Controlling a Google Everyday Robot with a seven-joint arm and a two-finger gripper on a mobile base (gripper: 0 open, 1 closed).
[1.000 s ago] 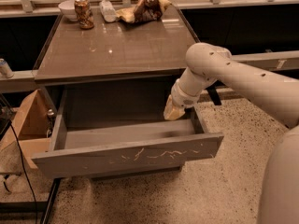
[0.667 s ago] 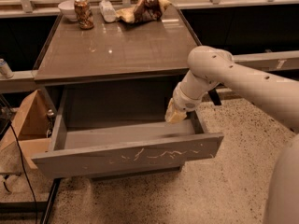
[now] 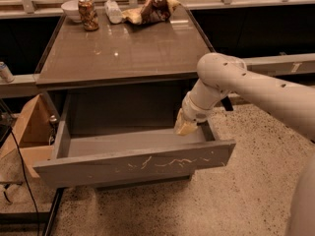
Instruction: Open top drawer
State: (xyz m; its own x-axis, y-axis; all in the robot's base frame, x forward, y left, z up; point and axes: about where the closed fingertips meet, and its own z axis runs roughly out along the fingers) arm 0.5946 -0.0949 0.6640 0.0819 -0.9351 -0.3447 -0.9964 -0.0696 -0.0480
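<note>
The top drawer (image 3: 133,164) is a wide grey handleless drawer with white scratch marks across its front. It stands pulled far out from under the grey tabletop (image 3: 123,48), and its inside looks empty. My gripper (image 3: 185,127) hangs on the white arm over the drawer's right front corner, just inside the right side wall. Its tan tip points down into the drawer.
On the back of the tabletop stand a white bowl (image 3: 71,8), a can (image 3: 87,14), a plastic bottle (image 3: 113,11) and a crumpled bag (image 3: 152,8). A cardboard box (image 3: 27,132) and cables lie at the left. Speckled floor (image 3: 246,191) lies to the right.
The gripper has shifted slightly within the drawer's right front corner. The drawer stays pulled out about as far as before.
</note>
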